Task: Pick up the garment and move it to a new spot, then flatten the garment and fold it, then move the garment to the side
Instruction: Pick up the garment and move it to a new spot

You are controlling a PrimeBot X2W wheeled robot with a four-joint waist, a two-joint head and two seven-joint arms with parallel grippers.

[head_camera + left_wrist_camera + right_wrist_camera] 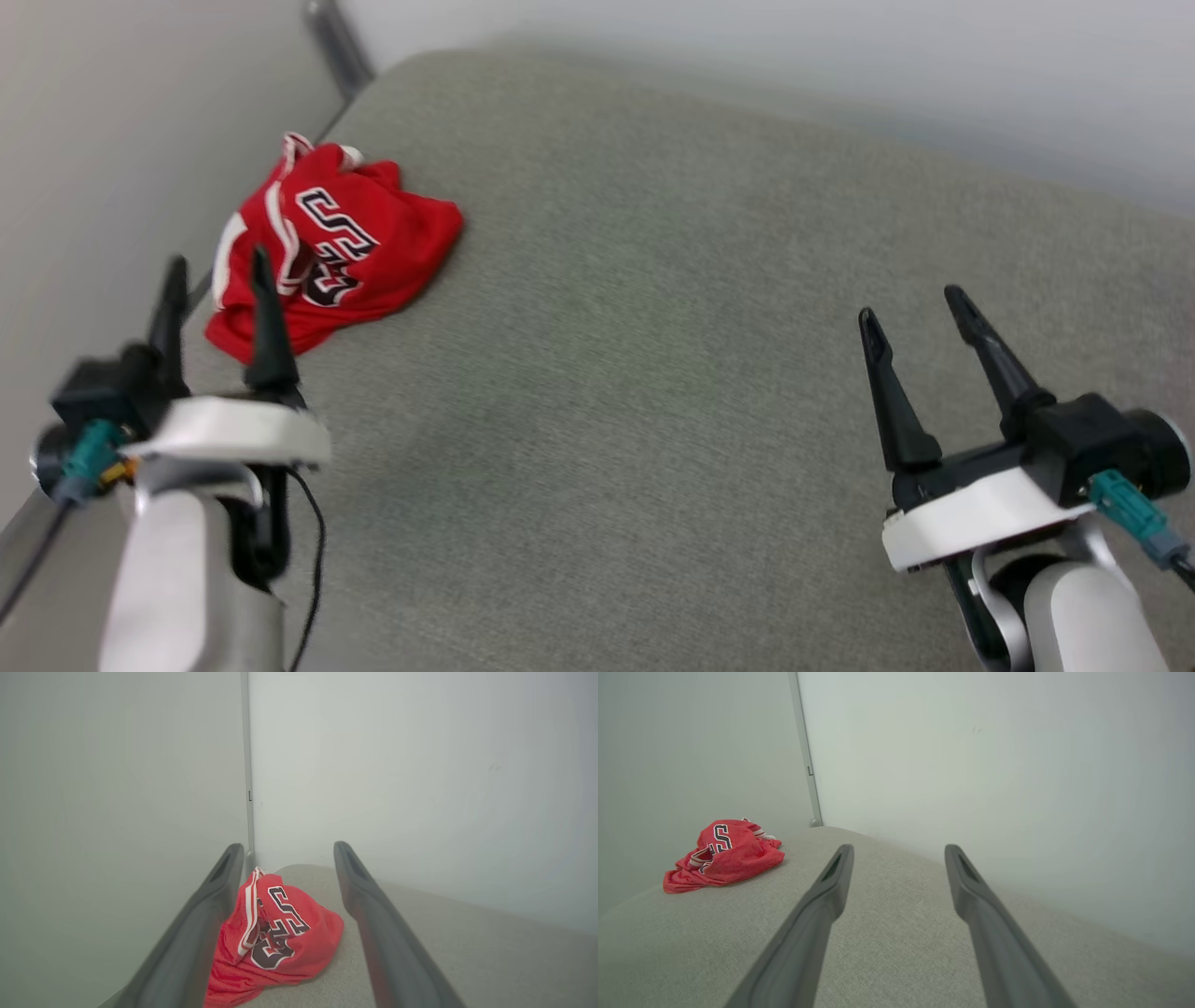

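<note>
Crumpled red garment [336,247] lies near the grey padded surface's [653,327] far-left corner. The left gripper [217,263], jaws wide, aims at it, likely for pickup. The right gripper [910,306], also wide, hovers well apart.

We see garment [373,233] [289,933] [733,858] crumpled in loose heap, unfolded, not flat. Red fabric, white trim with red stripes showing at top and left edges. Black-and-white block lettering faces up, broken by creases; we can't read it whole. Lies on grey padded surface [653,373], far-left corner, just beside left wall [93,140].
</note>
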